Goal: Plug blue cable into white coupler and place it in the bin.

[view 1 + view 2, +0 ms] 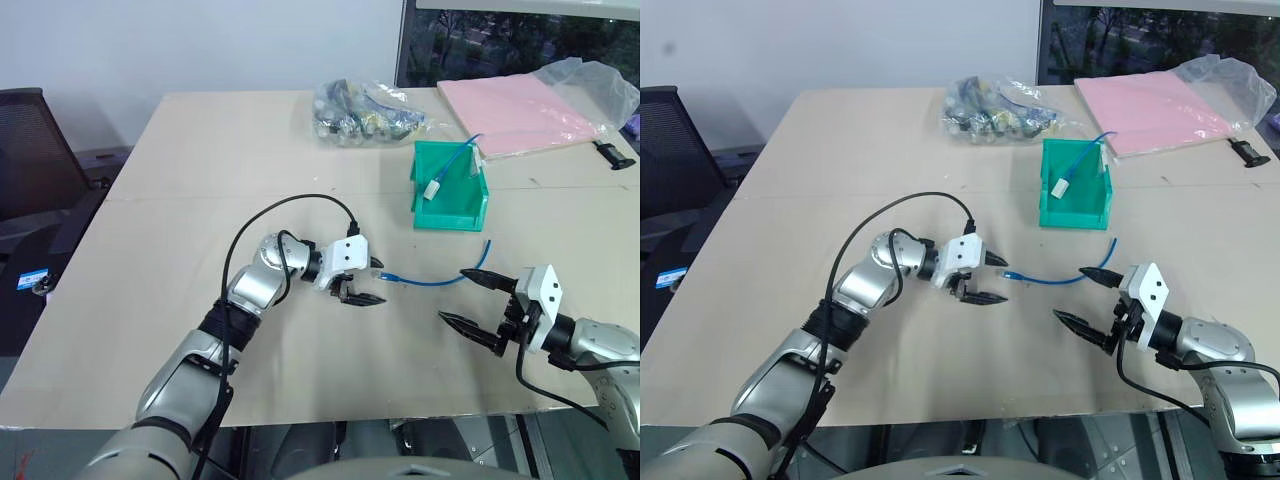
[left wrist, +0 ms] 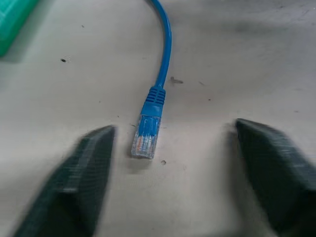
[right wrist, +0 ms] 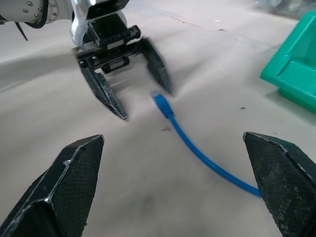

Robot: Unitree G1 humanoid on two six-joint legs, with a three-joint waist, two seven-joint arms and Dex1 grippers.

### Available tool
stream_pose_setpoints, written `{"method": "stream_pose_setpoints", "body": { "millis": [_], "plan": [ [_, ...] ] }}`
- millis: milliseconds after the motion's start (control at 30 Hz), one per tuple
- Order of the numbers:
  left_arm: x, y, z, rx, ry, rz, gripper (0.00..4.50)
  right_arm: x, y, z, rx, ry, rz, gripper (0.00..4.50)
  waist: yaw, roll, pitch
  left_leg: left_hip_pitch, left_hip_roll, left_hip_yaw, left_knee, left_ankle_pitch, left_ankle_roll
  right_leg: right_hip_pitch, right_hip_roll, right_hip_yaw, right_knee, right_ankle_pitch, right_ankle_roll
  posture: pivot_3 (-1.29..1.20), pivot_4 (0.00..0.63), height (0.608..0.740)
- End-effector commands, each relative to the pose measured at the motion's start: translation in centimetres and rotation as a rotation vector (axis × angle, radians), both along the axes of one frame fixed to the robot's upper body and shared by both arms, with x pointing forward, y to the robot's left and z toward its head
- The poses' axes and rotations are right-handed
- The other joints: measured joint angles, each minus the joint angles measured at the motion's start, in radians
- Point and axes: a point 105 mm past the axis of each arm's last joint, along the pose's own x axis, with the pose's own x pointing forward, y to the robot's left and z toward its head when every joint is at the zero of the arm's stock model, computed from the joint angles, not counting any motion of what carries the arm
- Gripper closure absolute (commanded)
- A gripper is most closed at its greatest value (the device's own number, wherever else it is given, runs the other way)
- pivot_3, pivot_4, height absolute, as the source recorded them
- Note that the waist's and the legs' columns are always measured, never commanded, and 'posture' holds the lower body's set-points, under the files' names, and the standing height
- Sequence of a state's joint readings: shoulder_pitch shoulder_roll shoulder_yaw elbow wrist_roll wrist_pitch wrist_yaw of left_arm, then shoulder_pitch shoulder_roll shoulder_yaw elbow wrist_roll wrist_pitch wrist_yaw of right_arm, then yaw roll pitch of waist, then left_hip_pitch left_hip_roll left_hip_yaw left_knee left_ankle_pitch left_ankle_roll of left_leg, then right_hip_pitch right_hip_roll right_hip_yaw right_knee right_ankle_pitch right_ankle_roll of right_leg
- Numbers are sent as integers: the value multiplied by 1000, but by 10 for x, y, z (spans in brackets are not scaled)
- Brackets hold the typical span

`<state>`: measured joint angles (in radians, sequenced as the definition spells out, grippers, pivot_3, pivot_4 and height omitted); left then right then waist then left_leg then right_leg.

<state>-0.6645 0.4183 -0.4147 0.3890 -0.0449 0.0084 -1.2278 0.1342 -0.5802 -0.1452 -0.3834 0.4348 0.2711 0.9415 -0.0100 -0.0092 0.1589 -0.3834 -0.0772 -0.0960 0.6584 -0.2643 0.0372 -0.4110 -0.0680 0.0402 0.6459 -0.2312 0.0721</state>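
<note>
The bin (image 1: 449, 218), upper right of centre, contains a blue-corded white connector (image 1: 434, 187). The blue cable (image 1: 430, 281) lies below it. Left gripper (image 1: 371, 284) and right gripper (image 1: 464, 298): jaws apart, empty.

A broad beige desk (image 1: 200, 180) with a seam across its middle carries a clear crinkled plastic bag of small mixed parts (image 1: 365, 112) near its far edge. At the far right corner lies a flat pink sheet pack in clear wrapping (image 1: 525, 110), with a small black object (image 1: 612, 153) just beside it. A dark mesh office chair (image 1: 35, 150) stands off the left side.
</note>
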Motion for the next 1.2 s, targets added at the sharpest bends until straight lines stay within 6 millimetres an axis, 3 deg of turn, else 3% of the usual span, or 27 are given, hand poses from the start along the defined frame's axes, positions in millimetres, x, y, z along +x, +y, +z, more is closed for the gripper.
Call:
{"method": "stream_pose_setpoints", "body": {
  "millis": [33, 133, 167, 333, 467, 567, 633, 767, 867, 1100, 1200],
  "plan": [
    [0, -6, 1, 8, -27, -41, 2812, 0, -4, 9, -15, -54, -13, 0, 1, 0, 0, 0, 0, 0, 0, 0, 0, 0, 0, 0, 0, 0, 0, 0, 150, 740],
    [0, -9, -5, 23, -27, -57, 4296, 1, -3, 8, -19, -54, -14, 0, 3, 0, 0, 0, 0, 0, 0, 0, 0, 0, 0, 0, 0, 0, 0, 0, 150, 740],
    [0, -10, -7, 25, -29, -61, 4461, 0, -4, 8, -21, -52, -13, 0, 4, 0, 0, 0, 0, 0, 0, 0, 0, 0, 0, 0, 0, 0, 0, 0, 150, 740],
    [1, -16, 5, -89, 45, -20, 4461, -10, 7, 15, 108, 33, 17, 0, 11, 0, 0, 0, -1, -1, 3, 0, 1, 2, 0, -1, 0, 0, 0, 0, 150, 740],
    [-11, -31, 41, -365, 393, 41, 4461, -28, 28, 18, 322, 227, 78, 0, 11, 0, 0, -3, 0, -4, 4, -1, 1, 0, -2, -3, 0, 0, 0, 0, 150, 740],
    [-33, -36, 70, -521, 675, -23, 4461, -17, 42, 16, 413, 272, 31, 0, 0, 0, 0, -8, 1, -8, 10, -1, 1, -1, -2, -8, 1, 0, 0, 0, 150, 740],
    [-42, -35, 80, -560, 771, -42, 4461, -9, 48, 23, 505, 281, 7, 0, -4, 1, -1, -7, 1, -9, 10, -1, 1, -1, -3, -7, 3, 0, 0, 0, 150, 740],
    [-48, -31, 88, -610, 864, -35, 4461, 3, 48, 40, 691, 285, -33, 0, -3, 1, -1, -3, 1, -9, 10, -1, 1, 0, -2, -7, 7, 0, 0, 0, 150, 740],
    [-48, -30, 87, -620, 887, -19, 4461, 2, 51, 58, 827, 288, 21, 0, -1, 1, -1, -3, 0, -9, 10, -1, 1, 0, -2, -7, 7, 0, 0, 0, 150, 740],
    [-47, -33, 84, -613, 889, -6, 4461, -5, 57, 67, 868, 317, 87, 0, -1, 1, -1, -4, -2, -8, 9, -1, 0, 0, -2, -7, 6, 0, 0, 0, 150, 740],
    [-45, -34, 84, -623, 887, -2, 4500, -3, 56, 67, 853, 315, 80, 701, -1, 1, -1, -4, -2, -8, 9, -1, 0, 0, -2, -7, 6, 0, 0, 0, 150, 740]
  ]
}}
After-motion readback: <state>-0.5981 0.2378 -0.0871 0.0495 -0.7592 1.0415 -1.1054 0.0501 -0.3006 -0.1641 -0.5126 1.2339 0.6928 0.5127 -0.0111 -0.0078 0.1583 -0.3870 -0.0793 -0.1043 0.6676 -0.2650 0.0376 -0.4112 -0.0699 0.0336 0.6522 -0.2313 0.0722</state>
